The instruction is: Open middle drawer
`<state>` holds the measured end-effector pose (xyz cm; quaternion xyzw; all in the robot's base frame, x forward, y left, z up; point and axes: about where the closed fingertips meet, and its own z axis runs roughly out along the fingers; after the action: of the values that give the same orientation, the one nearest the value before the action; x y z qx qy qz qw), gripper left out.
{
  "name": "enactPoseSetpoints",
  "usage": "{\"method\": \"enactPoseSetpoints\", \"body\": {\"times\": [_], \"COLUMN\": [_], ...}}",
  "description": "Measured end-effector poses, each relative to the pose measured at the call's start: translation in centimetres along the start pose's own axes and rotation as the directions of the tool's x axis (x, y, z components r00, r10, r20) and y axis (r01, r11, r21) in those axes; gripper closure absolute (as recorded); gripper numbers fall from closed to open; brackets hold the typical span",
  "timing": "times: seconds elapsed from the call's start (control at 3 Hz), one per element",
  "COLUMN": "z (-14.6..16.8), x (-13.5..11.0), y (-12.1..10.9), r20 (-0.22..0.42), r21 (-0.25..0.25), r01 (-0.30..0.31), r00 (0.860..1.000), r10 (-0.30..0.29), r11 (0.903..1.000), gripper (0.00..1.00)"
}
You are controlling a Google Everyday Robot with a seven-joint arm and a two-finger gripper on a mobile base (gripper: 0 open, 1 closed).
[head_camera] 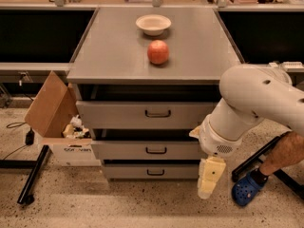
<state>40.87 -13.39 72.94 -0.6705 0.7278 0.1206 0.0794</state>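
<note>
The middle drawer (123, 150) is a wide shallow gray front with a small black bar handle (156, 150), the middle of three stacked fronts in a gray cabinet. All three fronts stand out a little from the cabinet. My gripper (209, 179) is cream-coloured and hangs from the white arm (256, 103) at the lower right. It sits in front of the cabinet's right edge, level with the lowest drawer (142, 171), right of and below the middle handle. It holds nothing.
A red apple (158, 52) and a white bowl (153, 24) sit on the cabinet top (109, 46). An open cardboard box (57, 122) of scraps stands at the left. A person's foot in a blue clog (247, 190) and black stand legs are at the right.
</note>
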Motion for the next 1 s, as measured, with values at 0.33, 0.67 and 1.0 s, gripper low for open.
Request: {"method": "enactPoseSetpoints", "body": {"times": [0.33, 0.67, 1.0], "z": [0.0, 2.9, 9.8], "x": [0.0, 1.8, 6.1], "y": [0.0, -1.1, -3.6], "r20": [0.0, -0.022, -0.028], "r21": [0.0, 0.005, -0.01], "r01": [0.0, -0.018, 0.003], "r00": [1.0, 1.0, 1.0], "r10": [0.0, 0.019, -0.003], "r11": [1.0, 0.9998, 0.9999], "gripper": [0.0, 0.0, 0.0]}}
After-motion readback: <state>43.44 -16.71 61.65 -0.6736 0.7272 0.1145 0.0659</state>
